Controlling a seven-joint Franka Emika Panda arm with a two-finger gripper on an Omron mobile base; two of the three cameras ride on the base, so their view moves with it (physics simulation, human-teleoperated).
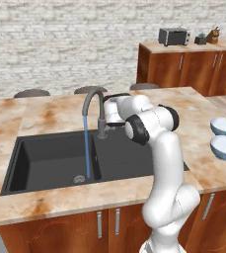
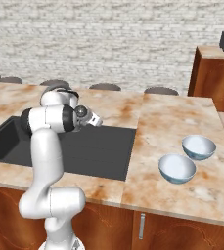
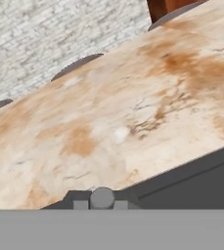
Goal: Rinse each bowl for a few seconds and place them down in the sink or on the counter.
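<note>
Water runs from the faucet [image 1: 92, 99] into the sink [image 1: 45, 160]. Both bowls [image 1: 224, 126] [image 1: 225, 147] sit unrinsed on the surface [image 2: 172, 122] at three o'clock. The gripper [image 2: 95, 120] is closed and empty, so both rinses remain.

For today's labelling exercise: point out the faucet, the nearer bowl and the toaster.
faucet [image 1: 91, 97]: left base view, top of its grey arch.
nearer bowl [image 2: 177, 168]: right base view, pale inside.
toaster [image 1: 173, 36]: left base view, front face.

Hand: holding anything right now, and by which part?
Nothing held. The hand is shut by the faucet; both bowls sit untouched on the counter.
</note>
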